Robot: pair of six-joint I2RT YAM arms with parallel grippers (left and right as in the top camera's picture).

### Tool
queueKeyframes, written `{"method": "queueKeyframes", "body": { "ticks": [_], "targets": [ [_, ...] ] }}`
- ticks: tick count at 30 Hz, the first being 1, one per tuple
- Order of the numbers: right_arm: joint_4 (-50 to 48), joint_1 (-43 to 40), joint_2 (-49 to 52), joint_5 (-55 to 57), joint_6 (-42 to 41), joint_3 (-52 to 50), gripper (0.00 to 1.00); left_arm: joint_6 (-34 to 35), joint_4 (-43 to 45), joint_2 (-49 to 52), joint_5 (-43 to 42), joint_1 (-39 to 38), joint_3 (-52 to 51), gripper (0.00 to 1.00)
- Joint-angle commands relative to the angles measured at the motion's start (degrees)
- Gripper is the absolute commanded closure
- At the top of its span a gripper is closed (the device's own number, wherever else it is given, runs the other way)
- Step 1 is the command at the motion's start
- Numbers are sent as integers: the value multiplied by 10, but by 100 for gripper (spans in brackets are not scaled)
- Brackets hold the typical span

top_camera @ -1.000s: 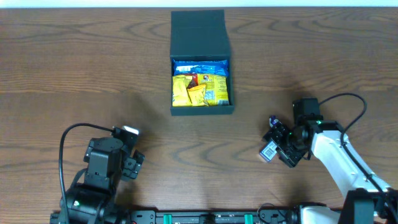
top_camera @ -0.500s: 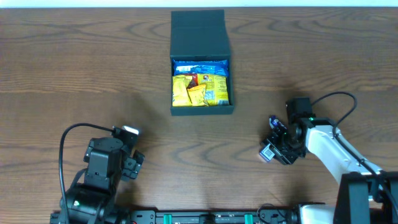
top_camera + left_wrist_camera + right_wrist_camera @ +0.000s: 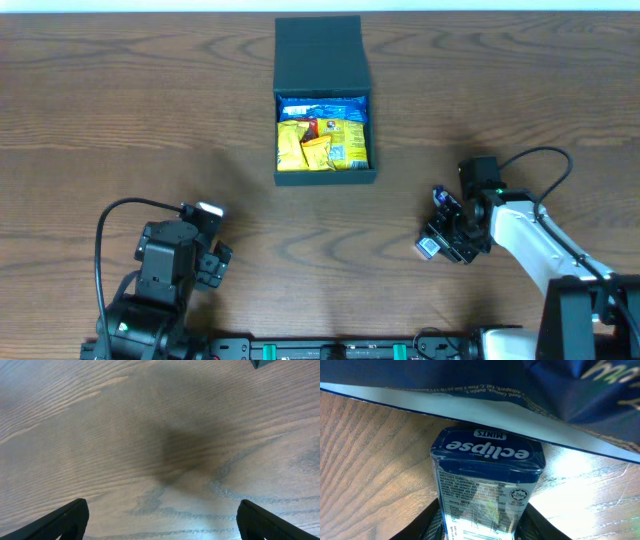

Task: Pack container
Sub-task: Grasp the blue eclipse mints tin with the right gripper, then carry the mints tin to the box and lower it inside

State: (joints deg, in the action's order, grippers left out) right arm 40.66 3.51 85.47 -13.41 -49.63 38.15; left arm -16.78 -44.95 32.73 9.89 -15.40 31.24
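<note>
Clamping the mint tin [image 3: 487, 470] between the right gripper's [image 3: 482, 527] jaws, with its long axis running straight out along the fingers. Hanging near and right over the table [image 3: 150, 120], facing a carry far and left toward the container [image 3: 325, 178]. Finding that box open at the far middle, flap lid thrown back, yellow and blue packets [image 3: 322, 140] already covering its floor. Holding the left gripper's [image 3: 162, 507] jaws apart and empty at near left, no closer; probably leaving delivery to the right arm.

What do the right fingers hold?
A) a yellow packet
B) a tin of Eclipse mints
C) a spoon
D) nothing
B: the right wrist view shows the tin clamped between the right fingers, its label reading Eclipse mints.
</note>
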Motion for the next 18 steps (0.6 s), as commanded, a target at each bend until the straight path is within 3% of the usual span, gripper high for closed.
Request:
{"method": "queueKeyframes", "body": {
  "ticks": [1,18],
  "targets": [
    [-6,24,12,16,0,-4,63,-6,-1,-1,8,4,0,5],
    [20,109,12,16,20,56,63,-6,-1,-1,8,4,0,5]
  ]
}}
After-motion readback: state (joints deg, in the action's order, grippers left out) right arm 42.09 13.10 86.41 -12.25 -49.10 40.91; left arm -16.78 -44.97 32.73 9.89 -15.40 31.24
